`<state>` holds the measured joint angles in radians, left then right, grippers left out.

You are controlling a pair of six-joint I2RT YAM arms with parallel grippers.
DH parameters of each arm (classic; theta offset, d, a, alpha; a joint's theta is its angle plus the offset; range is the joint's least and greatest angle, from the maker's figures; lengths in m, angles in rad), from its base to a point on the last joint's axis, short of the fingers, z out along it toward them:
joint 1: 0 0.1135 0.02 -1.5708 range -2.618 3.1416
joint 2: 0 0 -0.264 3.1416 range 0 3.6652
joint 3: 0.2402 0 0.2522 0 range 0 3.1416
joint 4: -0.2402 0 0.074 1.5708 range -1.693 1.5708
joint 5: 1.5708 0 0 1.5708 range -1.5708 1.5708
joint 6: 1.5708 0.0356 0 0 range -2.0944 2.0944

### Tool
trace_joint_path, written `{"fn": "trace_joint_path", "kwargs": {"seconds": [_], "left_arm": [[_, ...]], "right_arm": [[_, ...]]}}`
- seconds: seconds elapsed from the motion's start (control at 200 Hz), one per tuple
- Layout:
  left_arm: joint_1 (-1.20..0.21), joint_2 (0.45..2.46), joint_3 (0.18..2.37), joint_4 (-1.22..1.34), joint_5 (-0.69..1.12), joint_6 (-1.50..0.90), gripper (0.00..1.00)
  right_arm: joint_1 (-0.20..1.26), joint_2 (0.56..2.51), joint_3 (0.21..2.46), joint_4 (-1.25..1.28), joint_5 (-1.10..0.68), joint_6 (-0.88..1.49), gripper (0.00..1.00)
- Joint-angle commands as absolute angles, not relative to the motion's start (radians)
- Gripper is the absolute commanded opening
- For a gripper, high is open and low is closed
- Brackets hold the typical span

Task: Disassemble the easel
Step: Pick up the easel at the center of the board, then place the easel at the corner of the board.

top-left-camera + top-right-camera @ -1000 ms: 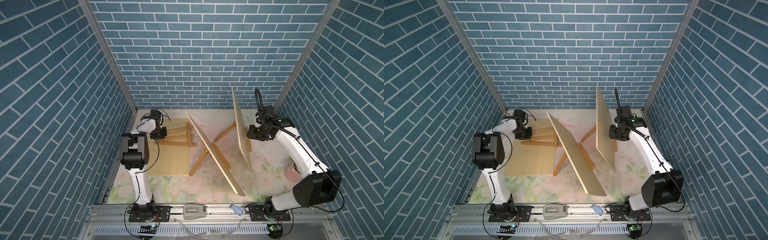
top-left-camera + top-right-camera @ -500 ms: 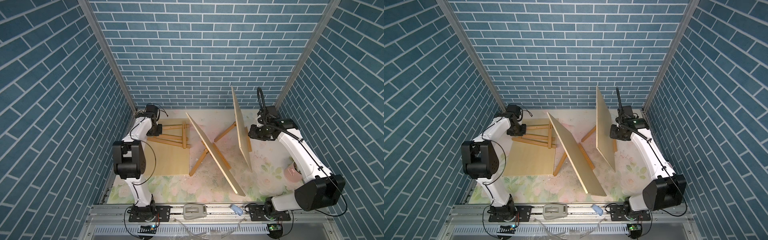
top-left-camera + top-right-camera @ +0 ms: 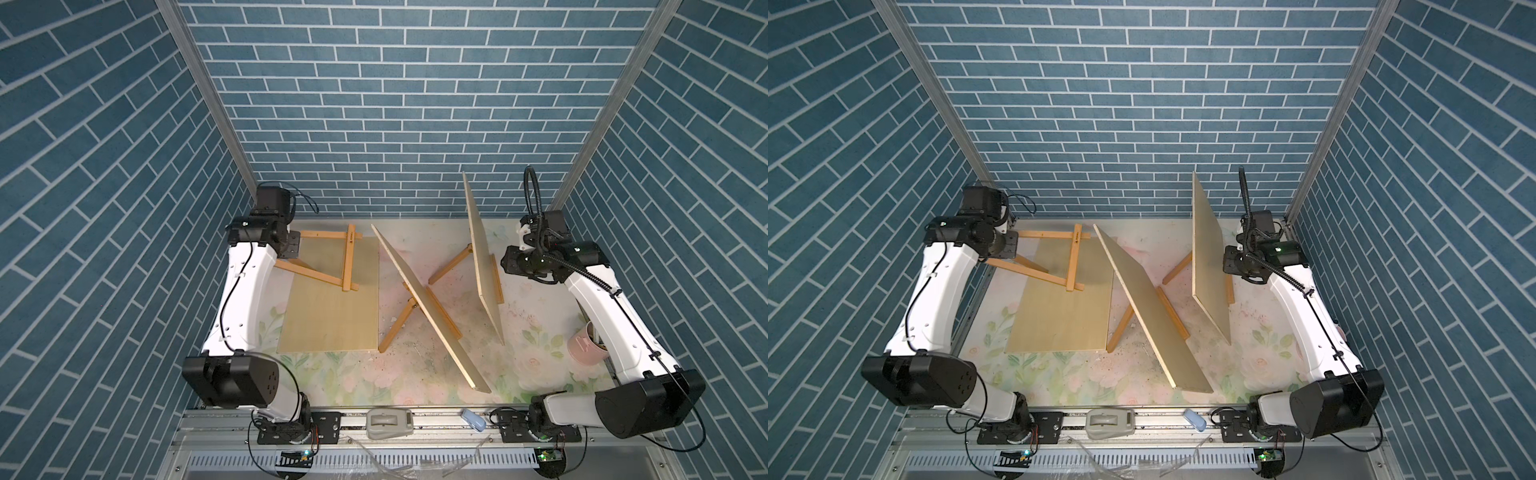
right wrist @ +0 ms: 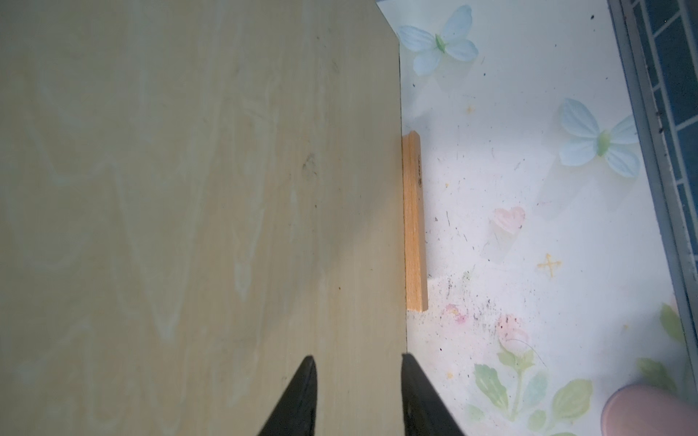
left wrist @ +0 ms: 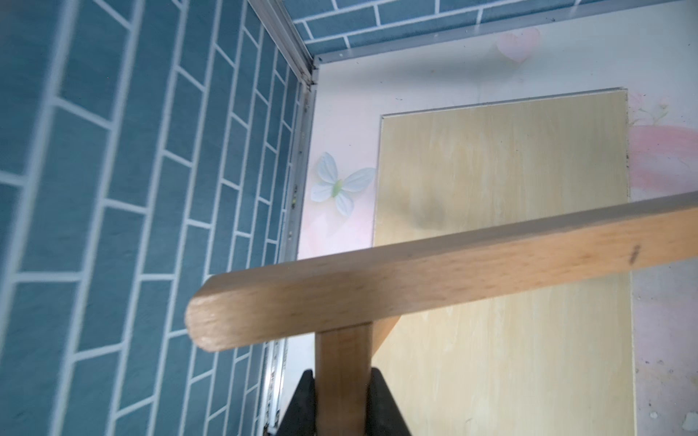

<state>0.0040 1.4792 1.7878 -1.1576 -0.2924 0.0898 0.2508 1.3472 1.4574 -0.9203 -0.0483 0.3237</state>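
A small wooden easel frame (image 3: 347, 262) hangs over a flat plywood board (image 3: 332, 320) at the far left. My left gripper (image 3: 291, 249) is shut on one of its bars; in the left wrist view the bar (image 5: 342, 362) sits tight between the black fingers (image 5: 385, 407). A second easel (image 3: 399, 320) stands mid-table with a board (image 3: 432, 307) leaning on it. A third easel (image 3: 451, 266) at the right carries an upright board (image 3: 482, 253). My right gripper (image 3: 509, 266) is open beside that board's edge; in the right wrist view its fingers (image 4: 302, 396) frame the board face (image 4: 189, 188) and the easel's ledge strip (image 4: 413, 226).
A pink cup (image 3: 586, 345) stands by the right arm near the right wall. Blue brick walls close in the left, back and right sides. The left gripper works close to the far left corner (image 5: 311, 71).
My left gripper has carried the small easel frame left and back toward the corner, and the frame now shows spread wider. The right gripper has narrowed slightly beside the upright board.
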Motion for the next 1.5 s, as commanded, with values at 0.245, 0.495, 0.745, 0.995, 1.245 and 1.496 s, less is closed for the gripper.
{"fn": "trace_joint_path", "kwargs": {"seconds": [0.245, 0.495, 0.745, 0.995, 1.245, 1.496], "left_arm": [[0.002, 1.295, 2.093, -1.472, -0.334, 0.163, 0.18], [0.001, 1.170, 2.105, -1.472, -0.264, 0.162, 0.18], [0.000, 1.133, 2.098, -1.463, -0.192, 0.139, 0.18], [0.000, 1.154, 2.126, -1.455, -0.133, 0.126, 0.17], [0.000, 1.168, 2.143, -1.445, -0.080, 0.111, 0.17], [0.000, 1.186, 2.151, -1.428, -0.025, 0.109, 0.17]], "right_arm": [[0.342, 1.222, 1.527, -0.686, -0.212, 0.155, 0.32], [0.561, 1.243, 1.680, -0.582, -0.264, 0.057, 0.30], [0.877, 1.421, 1.920, -0.571, -0.275, -0.085, 0.27], [1.101, 1.682, 2.250, -0.713, -0.251, -0.267, 0.26], [1.211, 1.882, 2.512, -0.811, -0.130, -0.402, 0.26], [1.230, 1.942, 2.517, -0.763, -0.076, -0.448, 0.30]]}}
